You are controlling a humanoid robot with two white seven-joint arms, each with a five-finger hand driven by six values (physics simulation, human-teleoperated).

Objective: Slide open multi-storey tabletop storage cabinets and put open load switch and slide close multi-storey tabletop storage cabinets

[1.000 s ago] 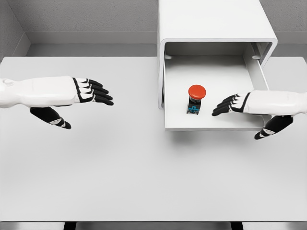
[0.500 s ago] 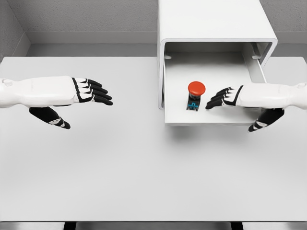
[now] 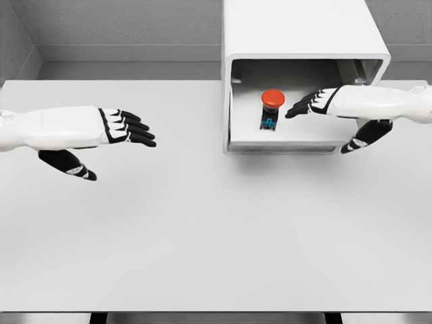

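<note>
A white multi-storey cabinet point(image 3: 297, 34) stands at the back of the table, right of the middle. Its lower drawer point(image 3: 283, 145) no longer sticks out. In the drawer stands the load switch point(image 3: 271, 108), a small dark body with a red round cap. My right hand point(image 3: 312, 103) reaches in from the right over the drawer, fingers stretched flat toward the switch, thumb hanging at the drawer's right front corner; it holds nothing. My left hand point(image 3: 128, 128) hovers over the table at the left, fingers extended, empty.
The white table point(image 3: 202, 229) spreads wide in front of the cabinet. A grey wall runs along the back, and the table's front edge lies near the bottom of the view.
The drawer has slid back into the cabinet, carrying the switch with it. My right hand has moved up and back along with the drawer. The left hand has barely moved.
</note>
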